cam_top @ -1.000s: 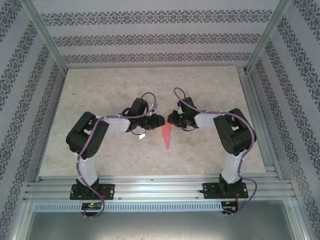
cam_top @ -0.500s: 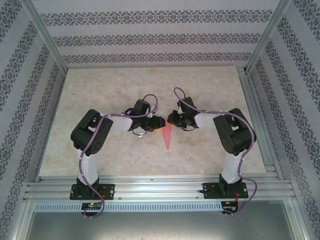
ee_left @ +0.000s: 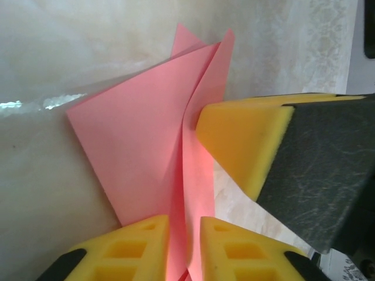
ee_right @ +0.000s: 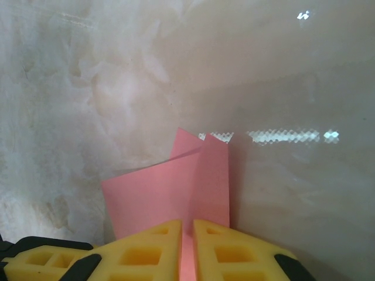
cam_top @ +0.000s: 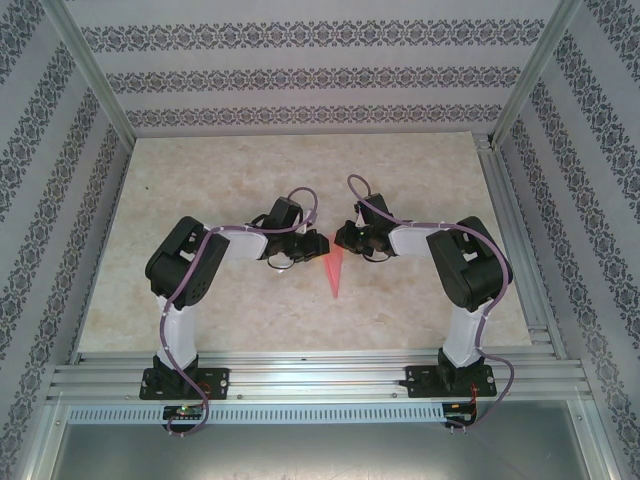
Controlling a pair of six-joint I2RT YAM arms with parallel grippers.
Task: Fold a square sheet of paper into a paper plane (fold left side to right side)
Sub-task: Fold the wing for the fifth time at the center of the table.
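The paper plane [cam_top: 334, 275] is a narrow pink-red dart on the table's middle, its tip pointing toward the arms. Both grippers meet at its wide far end. My left gripper [cam_top: 318, 243] comes in from the left. In the left wrist view its yellow fingers [ee_left: 143, 246] stand close on either side of an upright pink fold [ee_left: 140, 146], with the left gripper [ee_left: 185, 225] closing on it. My right gripper [cam_top: 343, 238] comes from the right; its yellow pad [ee_left: 240, 140] presses the same fold. In the right wrist view the right gripper [ee_right: 187, 228] is slightly open over the paper [ee_right: 164, 193].
The marbled beige table [cam_top: 200, 180] has patterned walls on three sides. An aluminium rail [cam_top: 320, 375] carries both arm bases along the near edge. Metal frame posts [cam_top: 90, 70] rise at the back corners.
The left arm's elbow has swung to the right and its gripper has edged closer to the paper's wide end. The right arm and the paper have stayed in place.
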